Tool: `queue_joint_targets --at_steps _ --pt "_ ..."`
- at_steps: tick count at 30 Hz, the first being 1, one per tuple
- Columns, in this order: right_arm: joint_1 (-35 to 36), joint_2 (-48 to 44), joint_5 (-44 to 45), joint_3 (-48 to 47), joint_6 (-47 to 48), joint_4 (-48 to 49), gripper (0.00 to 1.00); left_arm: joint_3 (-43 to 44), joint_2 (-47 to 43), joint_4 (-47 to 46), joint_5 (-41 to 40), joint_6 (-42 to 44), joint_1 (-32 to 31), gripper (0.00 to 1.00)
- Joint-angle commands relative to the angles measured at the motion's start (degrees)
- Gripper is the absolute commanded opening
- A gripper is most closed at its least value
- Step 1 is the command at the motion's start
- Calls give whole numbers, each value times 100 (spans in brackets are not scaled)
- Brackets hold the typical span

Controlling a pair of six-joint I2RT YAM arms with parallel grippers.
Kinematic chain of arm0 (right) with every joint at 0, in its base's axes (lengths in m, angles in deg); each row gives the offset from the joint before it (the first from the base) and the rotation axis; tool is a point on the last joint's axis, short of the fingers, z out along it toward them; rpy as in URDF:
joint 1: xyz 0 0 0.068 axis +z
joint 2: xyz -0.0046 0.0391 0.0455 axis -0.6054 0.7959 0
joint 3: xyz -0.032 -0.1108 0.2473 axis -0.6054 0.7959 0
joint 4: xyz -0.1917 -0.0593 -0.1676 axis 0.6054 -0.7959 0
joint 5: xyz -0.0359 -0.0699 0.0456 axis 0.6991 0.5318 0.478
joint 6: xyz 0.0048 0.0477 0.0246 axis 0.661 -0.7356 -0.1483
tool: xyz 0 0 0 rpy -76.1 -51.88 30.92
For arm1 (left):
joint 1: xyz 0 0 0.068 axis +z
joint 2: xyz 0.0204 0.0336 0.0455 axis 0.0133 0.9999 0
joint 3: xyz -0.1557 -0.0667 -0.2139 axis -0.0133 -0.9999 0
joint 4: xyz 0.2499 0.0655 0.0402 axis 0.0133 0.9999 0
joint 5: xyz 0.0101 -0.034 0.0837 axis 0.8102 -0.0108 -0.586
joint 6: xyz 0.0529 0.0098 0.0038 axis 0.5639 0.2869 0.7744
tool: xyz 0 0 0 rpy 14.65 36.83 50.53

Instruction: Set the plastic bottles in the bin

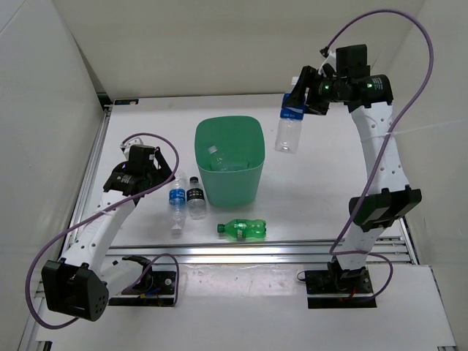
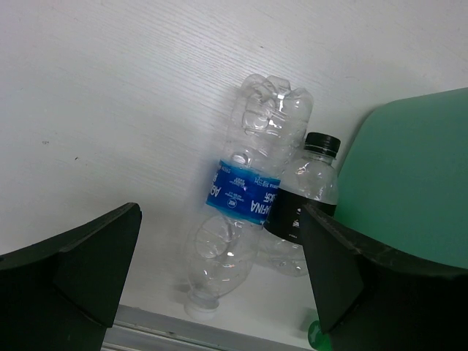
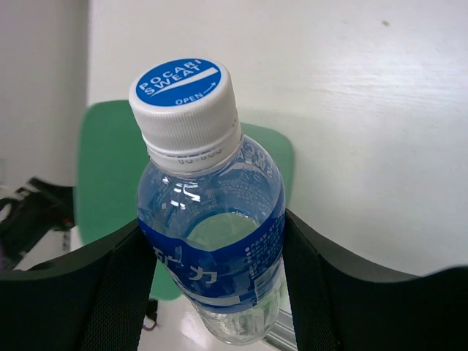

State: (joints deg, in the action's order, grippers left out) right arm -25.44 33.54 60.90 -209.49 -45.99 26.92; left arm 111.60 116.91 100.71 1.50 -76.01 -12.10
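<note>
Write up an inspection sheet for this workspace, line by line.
Surface: white table, with a metal rail along the near edge.
Job's things: green bin upright mid-table, with a clear bottle lying inside. Aquafina bottle and black-label bottle lie side by side left of the bin. Green bottle lies in front of it. Pocari bottle is in the air to the right of the bin.
Clutter: nothing seen.
Grippers: left gripper open above the two side-by-side bottles; right gripper shut on the Pocari bottle near its top.
Cables: left purple cable and right purple cable each loop off their arm.
Surroundings: white walls on three sides.
</note>
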Motion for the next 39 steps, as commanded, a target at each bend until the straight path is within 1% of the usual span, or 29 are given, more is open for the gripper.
queue_joint_targets --at_steps 1,5,6,10,13,15,16,17,18,19,20,21,22,23,25,26,28,29,31,32,35,39 --pt "137 78 -724 -627 -188 18 13 -26 -225 -34 -20 13 29 100" --pt "426 270 -953 -1173 -302 273 13 -26 -225 -34 -20 66 29 100" --pt "427 271 -1084 -1173 -303 360 13 -26 -225 -34 -20 66 29 100" --pt "830 499 -1156 -1226 -373 730 13 -26 -225 -34 32 66 29 100" --pt "1260 763 -1209 -1393 -373 731 13 -26 -225 -34 32 66 29 100" --pt "1428 824 -1209 -1227 -295 731 13 -26 -225 -34 32 66 29 100" --pt "1594 825 -1209 -1139 -242 678 20 -26 -225 -34 32 66 29 100" --pt "1666 825 -1209 -1043 -128 599 30 -26 -225 -34 32 66 29 100" --pt "1718 894 -1139 -1042 -75 477 50 -26 -225 -34 32 66 29 100" --pt "1719 982 -1060 -1181 -22 276 99 -26 -225 -34 32 66 29 100" --pt "1719 983 -964 -1261 39 -14 100 -26 -225 -34 32 66 29 100" --pt "1719 852 -858 -1261 118 -17 100 -26 -225 -34 85 66 29 100" --pt "1658 703 -735 -1192 119 62 100 -26 -225 -112 137 66 29 100" --pt "1658 328 -630 -860 119 202 100 -26 -164 -174 268 66 29 100" --pt "1395 -166 -558 -481 119 605 100 -245 -42 -349 427 66 29 100" --pt "1298 -238 -558 -366 67 607 100 -359 -40 -620 497 -12 29 100" --pt "999 -187 -882 -522 66 547 100 -667 222 -876 577 -13 29 100" --pt "920 -186 -1145 -671 66 294 100 -728 302 -956 499 -13 29 100" --pt "779 -98 -1322 -962 197 37 100 -869 434 -1167 358 48 29 100" --pt "718 -98 -1323 -963 198 -112 100 -922 434 -1255 358 48 29 100" --pt "612 -239 -1445 -638 277 -113 100 -1088 671 -1668 647 110 29 100" --pt "506 -309 -1683 -576 277 -165 100 -1483 839 -2142 910 171 29 100"
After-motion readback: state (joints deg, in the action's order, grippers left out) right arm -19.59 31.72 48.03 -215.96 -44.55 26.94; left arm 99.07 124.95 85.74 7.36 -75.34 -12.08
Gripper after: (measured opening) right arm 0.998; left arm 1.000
